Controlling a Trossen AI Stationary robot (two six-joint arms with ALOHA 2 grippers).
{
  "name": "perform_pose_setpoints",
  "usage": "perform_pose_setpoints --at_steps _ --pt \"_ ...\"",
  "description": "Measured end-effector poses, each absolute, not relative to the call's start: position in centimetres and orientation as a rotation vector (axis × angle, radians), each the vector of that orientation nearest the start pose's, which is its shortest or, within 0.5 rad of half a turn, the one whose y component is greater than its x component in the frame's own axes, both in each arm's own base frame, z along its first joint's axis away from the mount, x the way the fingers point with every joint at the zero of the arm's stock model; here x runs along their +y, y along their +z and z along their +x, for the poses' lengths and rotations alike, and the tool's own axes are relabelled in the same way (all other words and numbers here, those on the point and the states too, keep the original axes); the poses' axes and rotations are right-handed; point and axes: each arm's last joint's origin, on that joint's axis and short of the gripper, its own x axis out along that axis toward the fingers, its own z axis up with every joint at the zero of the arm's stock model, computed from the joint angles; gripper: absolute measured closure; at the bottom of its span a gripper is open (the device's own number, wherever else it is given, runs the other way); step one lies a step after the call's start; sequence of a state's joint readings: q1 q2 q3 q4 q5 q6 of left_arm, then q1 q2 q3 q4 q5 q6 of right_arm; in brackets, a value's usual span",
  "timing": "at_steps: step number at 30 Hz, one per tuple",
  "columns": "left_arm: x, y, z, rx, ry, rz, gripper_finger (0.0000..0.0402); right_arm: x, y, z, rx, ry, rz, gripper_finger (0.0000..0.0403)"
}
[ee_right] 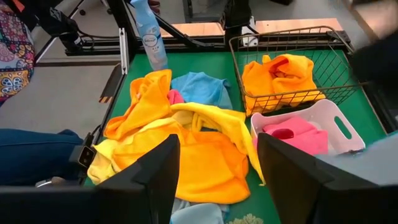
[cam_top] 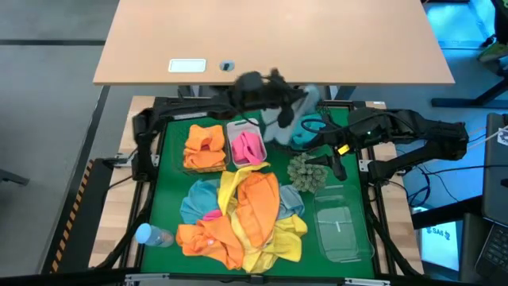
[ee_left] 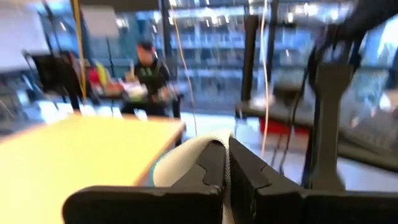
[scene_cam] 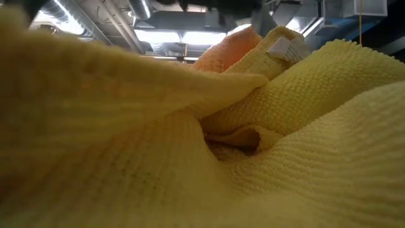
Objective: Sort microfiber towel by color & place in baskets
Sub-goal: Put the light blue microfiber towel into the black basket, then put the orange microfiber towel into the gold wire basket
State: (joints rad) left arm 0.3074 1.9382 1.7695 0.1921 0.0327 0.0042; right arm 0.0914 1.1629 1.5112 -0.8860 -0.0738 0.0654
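Observation:
My left gripper (cam_top: 278, 100) is up over the table's far edge, shut on a pale grey towel (cam_top: 283, 119) beside the round black mesh basket (cam_top: 311, 135), which holds a teal towel. The dark wire basket (cam_top: 205, 148) holds orange towels, and the white tub (cam_top: 246, 148) holds pink ones. A clear tray (cam_top: 343, 229) sits at the near right. Orange, yellow, blue and pink towels lie heaped (cam_top: 238, 213) at the near middle. My right gripper (ee_right: 217, 174) is open and hovers at the right, above the spiky plant. My left gripper pinches the pale grey towel between its two fingers (ee_left: 211, 177), with a bunched fold of the cloth (ee_left: 193, 152) bulging out at the fingertips. The towel is lifted off the table and hangs below the gripper (cam_top: 283, 121). Whether its lower end touches the round basket cannot be told.
A spiky grey-green ball plant (cam_top: 305, 171) stands between the round basket and the clear tray. A clear bottle with a blue cap (cam_top: 151, 236) stands at the near left. A yellow towel (scene_cam: 253, 126) fills the low view. A beige table (cam_top: 270, 40) lies beyond the far edge.

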Motion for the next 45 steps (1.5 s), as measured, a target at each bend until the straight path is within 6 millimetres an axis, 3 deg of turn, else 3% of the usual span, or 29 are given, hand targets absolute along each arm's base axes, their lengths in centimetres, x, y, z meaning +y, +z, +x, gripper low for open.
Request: perform_pose_setpoints --at_steps 4,9,14,18,31,39,45 --pt "14.7 32.9 46.2 0.065 0.250 -0.028 0.0401 2.1 43.6 20.7 0.543 0.144 0.059 0.0189" --pt "15.0 29.0 47.4 0.212 0.220 -0.091 0.0396 2.1 43.6 20.7 0.546 0.144 0.059 0.0189" --pt "14.9 27.0 47.1 0.386 0.233 -0.144 0.0371 2.1 43.6 20.7 0.546 0.144 0.059 0.0189" --pt "15.0 26.5 46.8 0.440 0.240 -0.170 0.0345 2.1 43.6 20.7 0.546 0.144 0.059 0.0189" --pt "15.5 27.0 46.1 0.465 0.264 -0.232 0.0233 2.1 43.6 20.7 0.550 0.144 0.059 0.0189" --pt "15.3 31.6 42.5 0.503 0.283 -0.236 0.0217 2.1 43.6 20.7 0.550 0.144 0.059 0.0189" --pt "14.2 36.0 38.5 0.530 0.288 -0.244 0.0218 2.1 43.6 20.6 0.552 0.149 0.060 0.0189"
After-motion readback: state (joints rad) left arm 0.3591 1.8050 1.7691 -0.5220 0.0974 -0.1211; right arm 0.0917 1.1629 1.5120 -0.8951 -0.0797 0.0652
